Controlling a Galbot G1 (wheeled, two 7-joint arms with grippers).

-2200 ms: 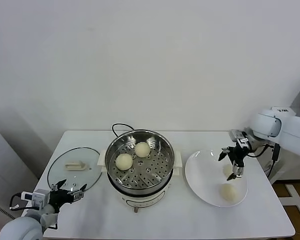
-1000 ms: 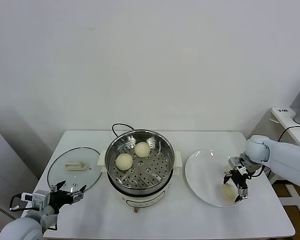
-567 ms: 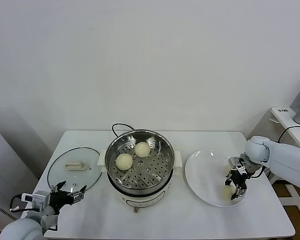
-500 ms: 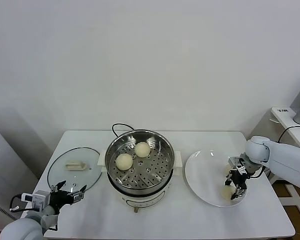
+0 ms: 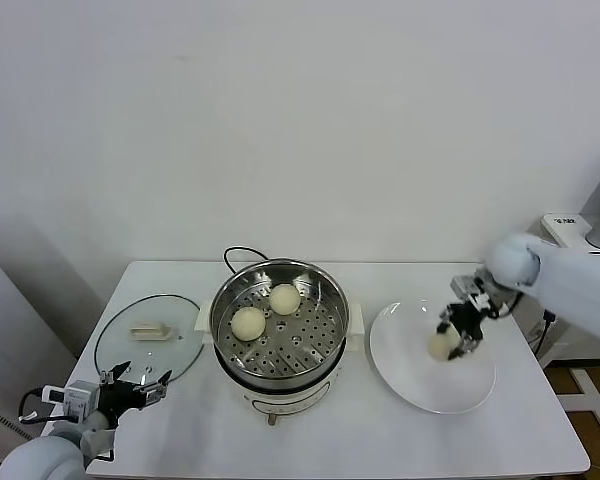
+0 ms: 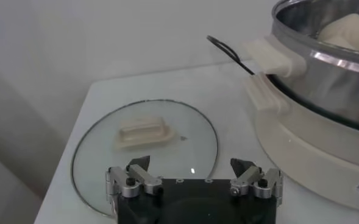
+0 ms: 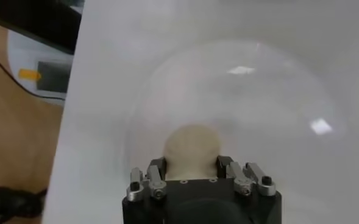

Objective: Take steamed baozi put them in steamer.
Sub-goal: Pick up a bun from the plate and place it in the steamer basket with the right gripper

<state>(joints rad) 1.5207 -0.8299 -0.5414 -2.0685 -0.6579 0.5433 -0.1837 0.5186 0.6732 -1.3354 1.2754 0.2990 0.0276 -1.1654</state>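
Observation:
The steamer (image 5: 223, 310) stands mid-table with two baozi (image 5: 248, 322) (image 5: 285, 298) on its perforated tray. My right gripper (image 5: 456, 330) hangs just above the white plate (image 5: 420, 385), shut on a third baozi (image 5: 441, 346). The right wrist view shows that cream bun (image 7: 191, 145) pinched between the right gripper's (image 7: 191, 165) two fingers, with the plate (image 7: 258, 91) below it. My left gripper (image 5: 135, 388) is parked open and empty at the table's front left corner. In the left wrist view the left gripper (image 6: 191, 165) faces the glass lid.
A round glass lid (image 5: 148, 345) (image 6: 167, 115) with a cream handle lies flat left of the steamer, just ahead of the left gripper. A black cord (image 5: 238, 253) loops behind the pot. The white wall closes the back of the table.
My right gripper closed on the nearer baozi on the plate and lifted it up and toward the steamer. The left arm has not moved.

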